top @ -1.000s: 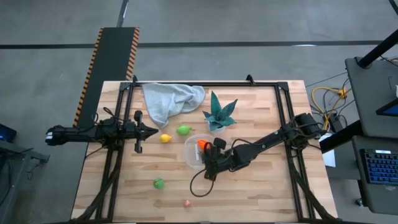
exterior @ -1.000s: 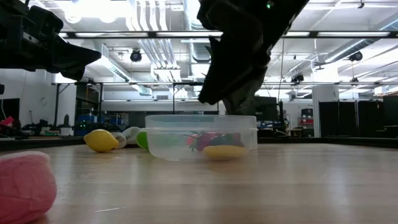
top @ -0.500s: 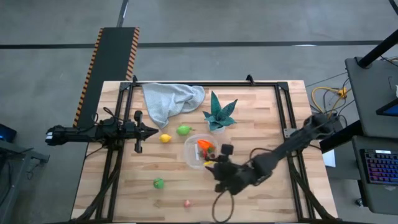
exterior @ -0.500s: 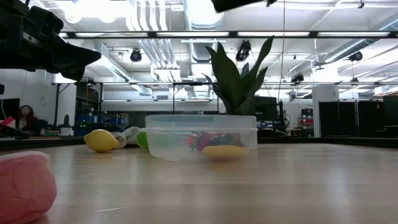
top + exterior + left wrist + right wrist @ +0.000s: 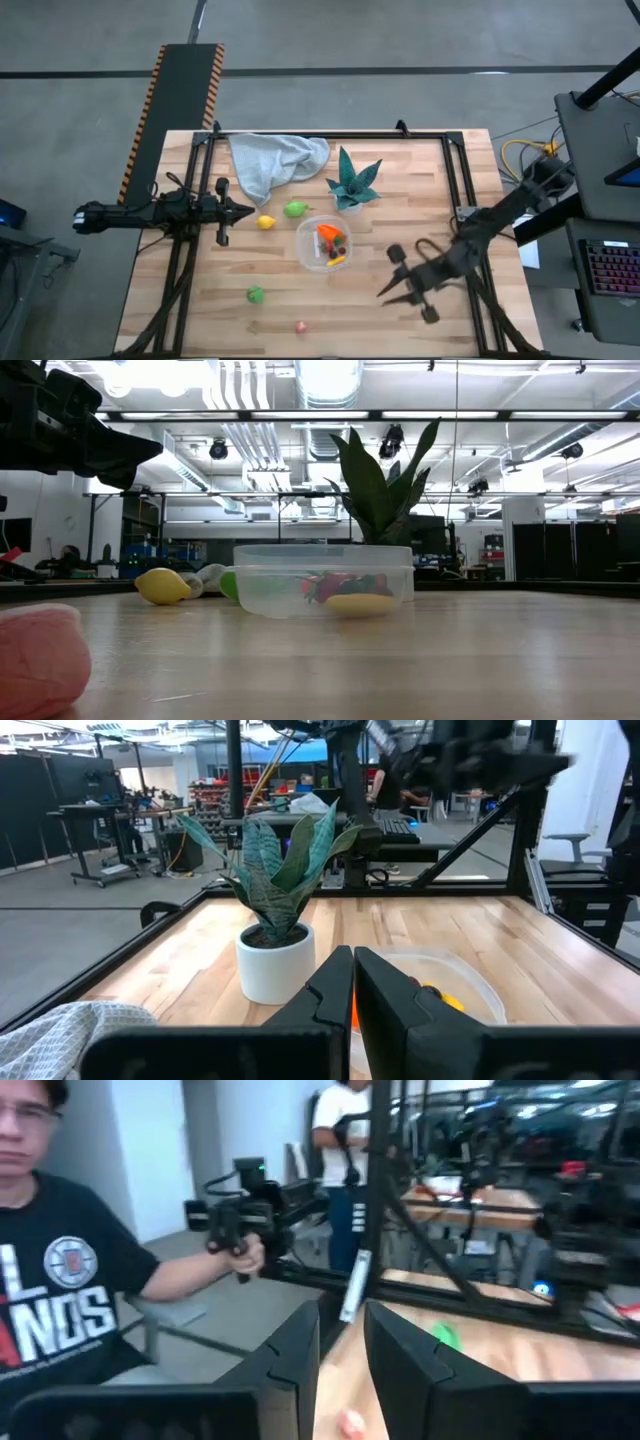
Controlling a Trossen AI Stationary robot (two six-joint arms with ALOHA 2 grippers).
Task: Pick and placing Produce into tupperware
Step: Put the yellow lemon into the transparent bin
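The tupperware (image 5: 325, 243) (image 5: 323, 578) (image 5: 440, 980) is a round clear tub at the table's middle, with an orange carrot, a red piece and a yellow piece in it. On the bare wood lie a lemon (image 5: 266, 222) (image 5: 163, 586), a green piece (image 5: 295, 209), another green piece (image 5: 256, 294) (image 5: 447, 1337) and a pink piece (image 5: 300, 326) (image 5: 40, 660). My right gripper (image 5: 385, 293) (image 5: 342, 1345) is nearly shut and empty, raised to the right of the tub and nearer the near edge. My left gripper (image 5: 245, 210) (image 5: 352, 990) waits shut, left of the lemon.
A teal spiky plant in a white pot (image 5: 352, 182) (image 5: 275, 870) stands just beyond the tub. A grey-blue cloth (image 5: 275, 160) lies bunched at the far edge. Black frame rails run along the table's sides. A person holding a handheld device shows in the right wrist view.
My right gripper has drawn away from the tupperware, swinging toward the table's right and near edges and rising out of the low view. The tub and the produce have stayed where they were.
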